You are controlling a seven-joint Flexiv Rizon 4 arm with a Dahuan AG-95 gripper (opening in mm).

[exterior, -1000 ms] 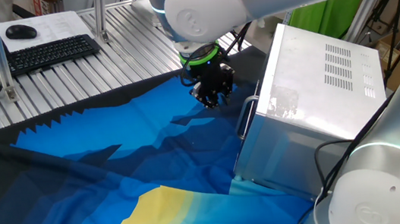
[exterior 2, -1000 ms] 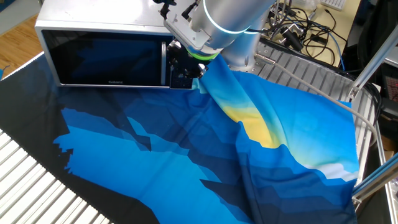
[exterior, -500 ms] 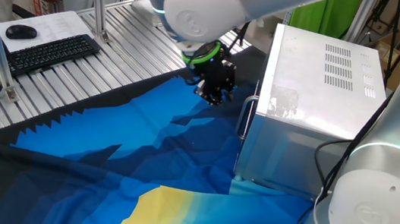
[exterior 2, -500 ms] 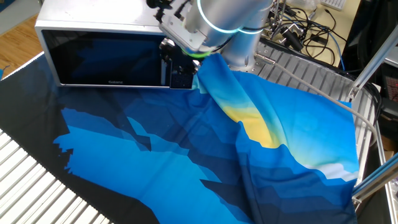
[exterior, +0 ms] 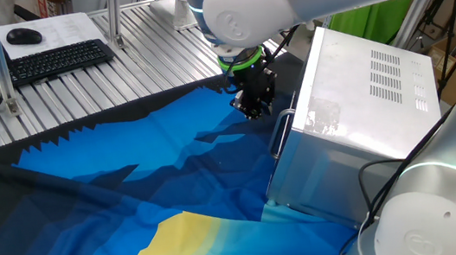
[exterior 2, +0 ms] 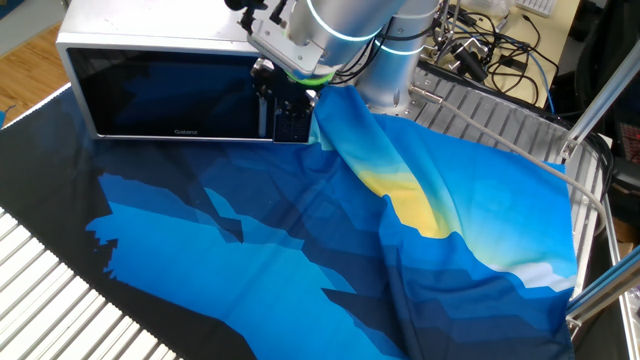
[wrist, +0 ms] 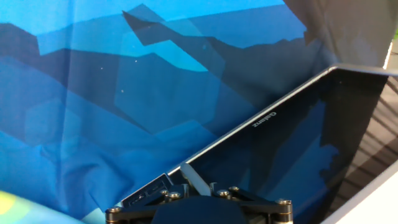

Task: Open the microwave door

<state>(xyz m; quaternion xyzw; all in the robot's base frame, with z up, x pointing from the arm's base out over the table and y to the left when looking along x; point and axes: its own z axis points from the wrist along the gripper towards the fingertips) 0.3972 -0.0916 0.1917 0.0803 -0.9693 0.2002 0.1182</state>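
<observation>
The microwave [exterior: 364,102] stands at the right of one fixed view and at the top left of the other fixed view [exterior 2: 150,30]. The microwave door [exterior 2: 170,95] is closed; its dark glass also fills the lower right of the hand view [wrist: 280,143]. Its slim silver handle [exterior 2: 264,122] runs down the door's right edge and also shows in the first fixed view [exterior: 279,134]. My gripper [exterior: 252,107] hangs at the handle's upper end [exterior 2: 275,95]. In the hand view the gripper [wrist: 198,185] is open, with the handle [wrist: 189,174] between its fingers.
A blue and yellow cloth [exterior: 130,183] covers the table, bunched up right of the microwave [exterior 2: 420,190]. A keyboard [exterior: 58,59] and mouse [exterior: 23,36] lie at the back left. A second arm [exterior: 430,207] stands at the lower right. Cables [exterior 2: 480,40] lie behind.
My gripper has moved toward the microwave's front, closing in on the top of the door handle. The door has not moved.
</observation>
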